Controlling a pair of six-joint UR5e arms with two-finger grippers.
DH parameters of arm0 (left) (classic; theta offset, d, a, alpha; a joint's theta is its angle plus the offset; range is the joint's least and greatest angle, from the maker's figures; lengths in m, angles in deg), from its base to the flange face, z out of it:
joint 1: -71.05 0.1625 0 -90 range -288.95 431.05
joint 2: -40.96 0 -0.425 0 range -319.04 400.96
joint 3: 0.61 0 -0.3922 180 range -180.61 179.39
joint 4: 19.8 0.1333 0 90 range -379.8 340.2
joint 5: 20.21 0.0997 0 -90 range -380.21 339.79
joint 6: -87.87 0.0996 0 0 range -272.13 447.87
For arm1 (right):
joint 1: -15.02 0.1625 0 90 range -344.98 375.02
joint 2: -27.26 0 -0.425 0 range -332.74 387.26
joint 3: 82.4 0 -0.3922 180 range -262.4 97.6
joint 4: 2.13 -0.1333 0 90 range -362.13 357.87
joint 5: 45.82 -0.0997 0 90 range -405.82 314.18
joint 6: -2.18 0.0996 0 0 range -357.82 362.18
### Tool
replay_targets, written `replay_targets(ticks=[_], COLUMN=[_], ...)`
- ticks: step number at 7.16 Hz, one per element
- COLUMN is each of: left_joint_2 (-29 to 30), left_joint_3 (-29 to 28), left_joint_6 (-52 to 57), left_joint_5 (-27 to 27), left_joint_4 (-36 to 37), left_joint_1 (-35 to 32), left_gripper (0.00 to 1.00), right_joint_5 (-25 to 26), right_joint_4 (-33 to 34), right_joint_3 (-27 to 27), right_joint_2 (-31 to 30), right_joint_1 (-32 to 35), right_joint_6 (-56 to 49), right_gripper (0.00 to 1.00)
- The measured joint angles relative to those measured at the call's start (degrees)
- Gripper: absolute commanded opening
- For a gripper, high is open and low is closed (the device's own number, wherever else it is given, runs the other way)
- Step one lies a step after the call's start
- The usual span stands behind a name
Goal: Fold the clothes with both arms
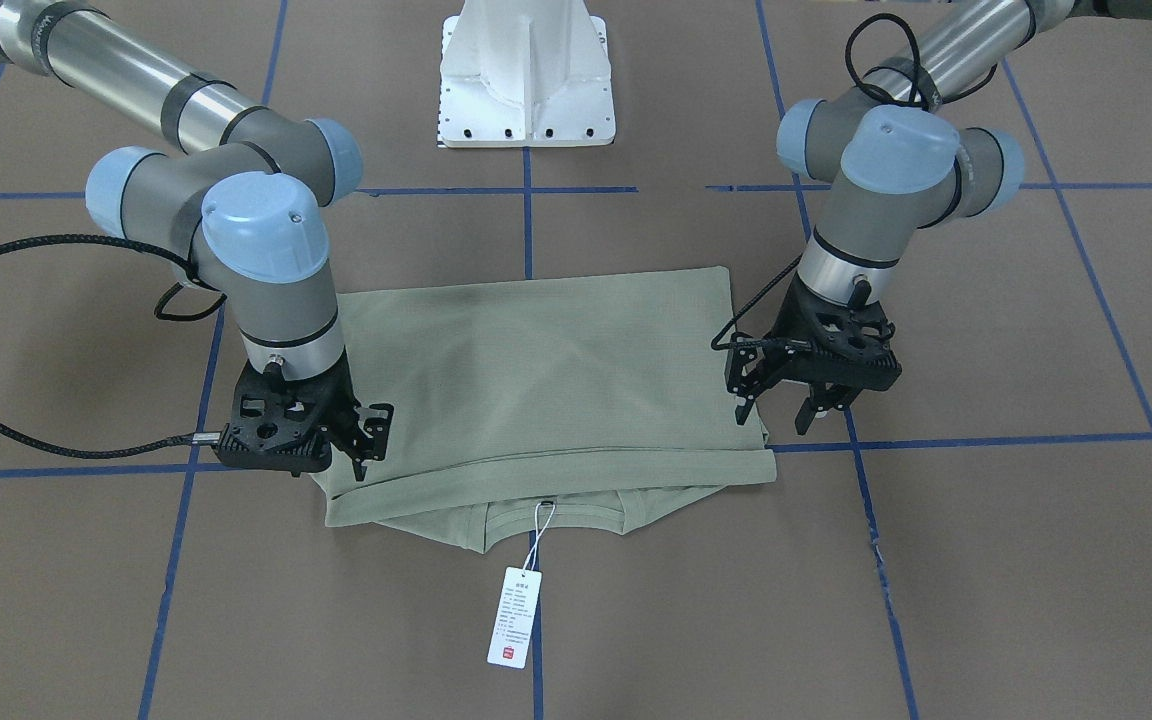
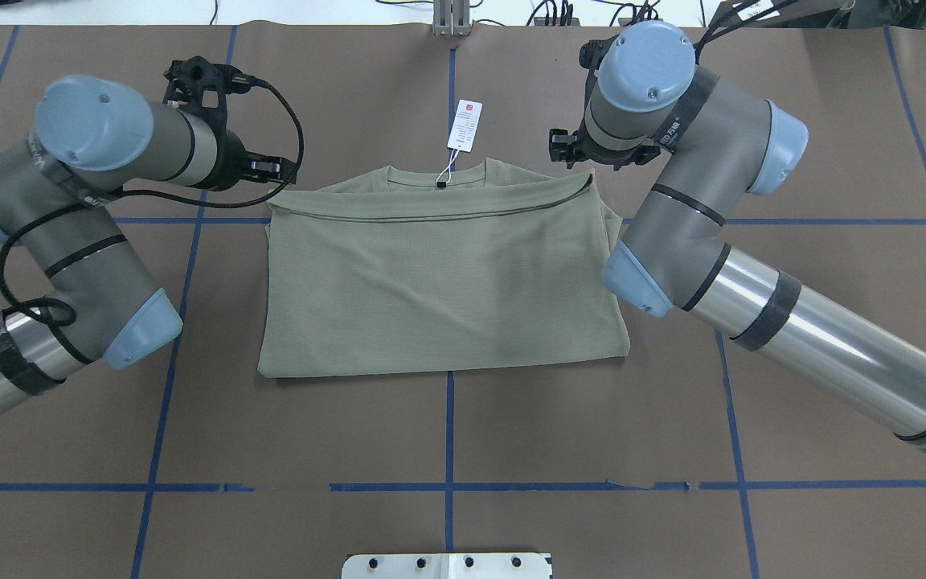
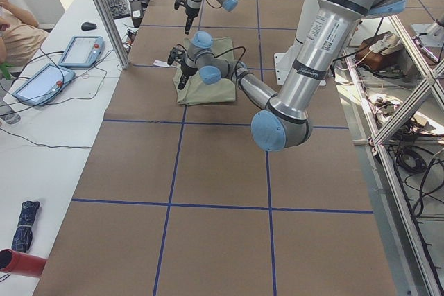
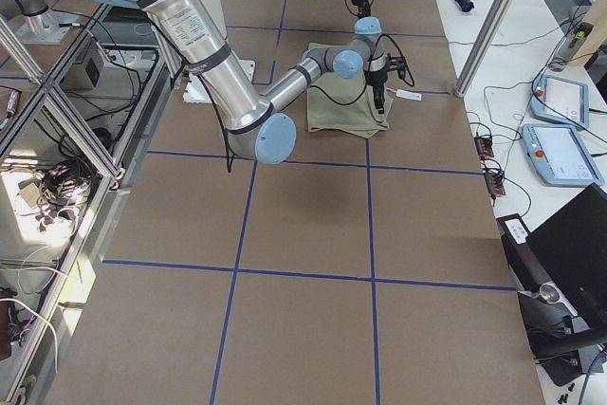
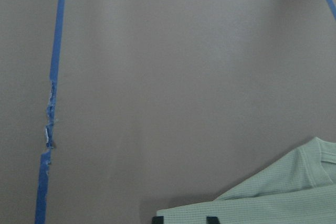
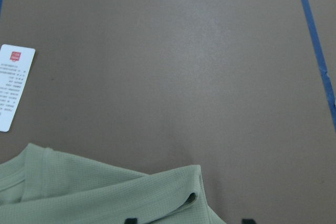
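Observation:
The sage-green shirt (image 1: 546, 380) lies flat on the table, folded into a rectangle (image 2: 439, 281), with its round collar and white hang tag (image 1: 516, 615) on the side away from the robot. My left gripper (image 1: 774, 415) hovers open at the shirt's collar-side corner, one finger over the cloth edge and one off it. My right gripper (image 1: 368, 450) is open at the opposite collar-side corner. The left wrist view shows the shirt corner (image 5: 273, 203) between the fingertips at the bottom edge. The right wrist view shows the folded corner (image 6: 79, 187) and the tag (image 6: 13, 85). Neither gripper holds cloth.
The brown table cover is crossed by blue tape lines (image 2: 448, 486). The white pedestal base (image 1: 526, 80) stands on the robot's side. Tablets and a keyboard lie on a side bench (image 3: 76, 50), beyond the table.

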Motion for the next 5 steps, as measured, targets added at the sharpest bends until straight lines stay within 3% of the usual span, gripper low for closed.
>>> replay_targets(ticks=[2, 5], left_joint_2=[-7.9, -19.1], left_joint_3=[8.4, 11.6], left_joint_6=[-2.4, -14.9], left_joint_5=[-1.3, 6.0], left_joint_4=[-1.7, -14.4], left_joint_1=[2.8, 13.5], left_gripper=[0.98, 0.64], right_joint_5=[-1.5, -1.5], right_joint_4=[-0.1, -0.2], right_joint_3=[3.7, 4.6], right_joint_2=[-2.3, -3.0], right_joint_1=[0.3, 0.3], right_joint_6=[-1.9, -1.6], right_gripper=[1.00, 1.00])
